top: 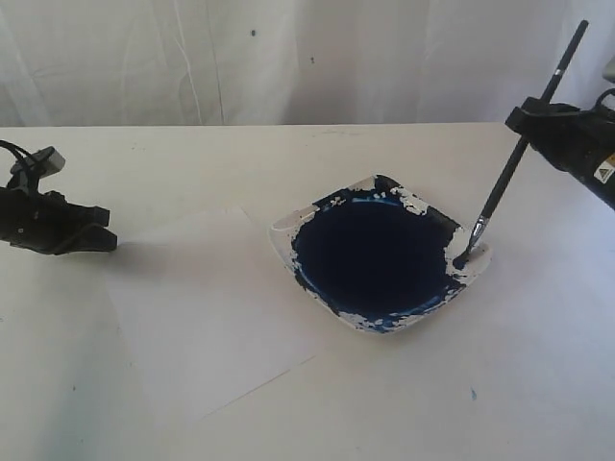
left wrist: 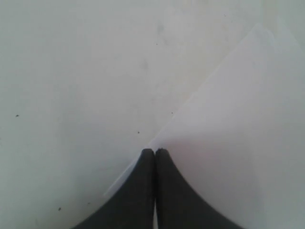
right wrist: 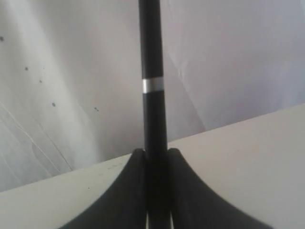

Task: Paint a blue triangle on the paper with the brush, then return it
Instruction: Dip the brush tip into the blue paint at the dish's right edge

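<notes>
The brush [top: 509, 173] leans steeply, with its bristle tip on the right rim of the white dish [top: 288, 226] of dark blue paint. My right gripper [top: 527, 123] is shut on the black handle well above the ferrule. In the right wrist view the handle [right wrist: 152, 71] rises straight up between the jaws of the right gripper [right wrist: 156, 151]. The paper [top: 192, 307] lies flat to the left of the dish, blank where it shows. My left gripper [top: 108, 240] is shut and empty, low at the paper's left corner. In the left wrist view the left gripper [left wrist: 155, 151] hovers over the paper [left wrist: 238, 133] edge.
A white curtain [top: 288, 58] hangs behind the table's [top: 538, 384] far edge. Blue paint is smeared across the dish's rim and corners. A small blue speck [top: 472, 393] marks the table in front of the dish.
</notes>
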`<state>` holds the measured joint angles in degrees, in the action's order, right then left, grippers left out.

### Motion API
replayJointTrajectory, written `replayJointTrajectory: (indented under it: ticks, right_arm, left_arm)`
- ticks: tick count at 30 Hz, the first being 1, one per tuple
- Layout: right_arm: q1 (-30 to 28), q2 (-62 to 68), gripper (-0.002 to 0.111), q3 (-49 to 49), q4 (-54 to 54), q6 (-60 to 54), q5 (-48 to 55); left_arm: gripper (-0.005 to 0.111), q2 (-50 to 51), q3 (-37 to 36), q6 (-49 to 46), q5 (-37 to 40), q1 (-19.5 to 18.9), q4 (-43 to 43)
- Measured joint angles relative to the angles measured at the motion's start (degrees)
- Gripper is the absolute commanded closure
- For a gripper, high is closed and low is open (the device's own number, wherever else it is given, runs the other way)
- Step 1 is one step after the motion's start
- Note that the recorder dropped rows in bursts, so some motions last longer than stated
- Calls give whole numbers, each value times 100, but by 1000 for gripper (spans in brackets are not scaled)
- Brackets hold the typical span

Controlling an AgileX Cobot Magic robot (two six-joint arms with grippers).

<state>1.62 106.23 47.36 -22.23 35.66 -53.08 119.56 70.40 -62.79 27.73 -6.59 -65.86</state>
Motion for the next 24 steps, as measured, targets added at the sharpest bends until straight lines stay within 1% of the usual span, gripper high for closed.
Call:
replayJointTrajectory:
  ticks: [5, 8, 11, 14, 16, 19, 24]
  right_arm:
    - [0, 0, 108, 0, 136, -6, -112]
    - [0, 0, 108, 0, 159, 294, -575]
    - [0, 0, 108, 0, 219, 213, -399]
    - [0, 0, 108, 0, 340, -41, -16]
    - [0, 0, 108, 0, 421, -40, -57]
    - [0, 0, 108, 0, 419, 268, -573]
    - [0, 0, 108, 0, 433, 223, -204]
  left_arm:
    - [107, 0, 0, 0, -11, 0, -12]
    - [107, 0, 0, 0, -23, 0, -12]
    - [107, 0, 0, 0, -34, 0, -12]
    - [107, 0, 0, 0, -34, 0, -24]
    - [107, 0, 0, 0, -34, 0, -24]
    - [107, 0, 0, 0, -56, 0, -24]
    - [107, 0, 0, 0, -66, 0, -43]
